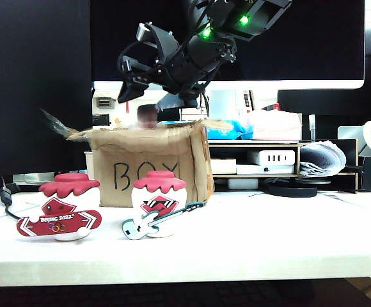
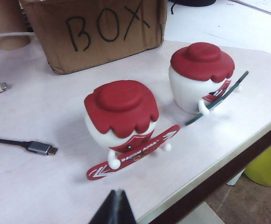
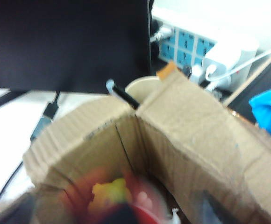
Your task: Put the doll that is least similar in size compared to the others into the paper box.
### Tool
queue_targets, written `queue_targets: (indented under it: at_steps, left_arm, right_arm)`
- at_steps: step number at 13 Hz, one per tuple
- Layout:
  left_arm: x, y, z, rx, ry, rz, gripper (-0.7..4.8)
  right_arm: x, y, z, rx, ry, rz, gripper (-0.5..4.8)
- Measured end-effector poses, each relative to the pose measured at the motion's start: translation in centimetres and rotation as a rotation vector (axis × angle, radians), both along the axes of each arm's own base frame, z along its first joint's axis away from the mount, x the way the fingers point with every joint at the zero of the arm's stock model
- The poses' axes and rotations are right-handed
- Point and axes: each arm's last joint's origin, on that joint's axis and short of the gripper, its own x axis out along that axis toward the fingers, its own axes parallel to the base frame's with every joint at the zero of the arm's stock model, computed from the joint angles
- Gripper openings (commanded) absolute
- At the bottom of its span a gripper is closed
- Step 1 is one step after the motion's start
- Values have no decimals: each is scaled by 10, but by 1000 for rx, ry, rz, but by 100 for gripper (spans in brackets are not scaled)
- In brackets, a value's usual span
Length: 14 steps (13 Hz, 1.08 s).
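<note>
One doll: you see the doll [image 3: 114, 198] only as a red and yellow blur low inside the paper box [image 1: 148, 167] in the right wrist view; whether it has landed on the floor of the box you cannot tell.
Right gripper: the right gripper [image 1: 148, 82] hangs above the box's open top in the exterior view; its jaws look spread and nothing sits between them.
Step in hand: by the look of it this is the release, so hold the arm steady over the opening and let the doll settle before you lift.
Left gripper: the left gripper [image 2: 114, 207] shows only as a dark tip at the table's near edge, its jaws shut on nothing.
Edges: ragged flaps ring the opening; lift straight up to avoid snagging them.
Open room: the snowboard doll [image 1: 63, 208] and the guitar doll [image 1: 158, 203] stand in front of the box, so clear space lies above and to the right.
</note>
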Motion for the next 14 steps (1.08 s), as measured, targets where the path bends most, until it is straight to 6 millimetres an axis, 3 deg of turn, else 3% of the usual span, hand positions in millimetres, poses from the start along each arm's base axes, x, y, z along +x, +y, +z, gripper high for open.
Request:
queue_targets:
  at_steps: [2, 3, 4, 8, 10, 11, 14]
  left_arm:
    - [0, 0, 0, 0, 0, 0, -5]
    - [0, 0, 0, 0, 0, 0, -5]
    - [0, 0, 0, 0, 0, 0, -5]
    - [0, 0, 0, 0, 0, 0, -5]
    - [0, 0, 0, 0, 0, 0, -5]
    - [1, 2, 1, -4, -5, 17, -5]
    - [4, 22, 11, -53, -109, 193, -5]
  right_arm:
    - [0, 0, 1, 1, -3, 0, 431]
    - [0, 0, 1, 0, -3, 0, 369]
    - [0, 0, 1, 1, -3, 0, 14]
    - [-28, -21, 38, -96, 83, -53, -2]
    - [-66, -49, 57, -338, 211, -80, -2]
    - [-106, -70, 64, -451, 279, -57, -2]
    - [-189, -106, 85, -386, 223, -108, -2]
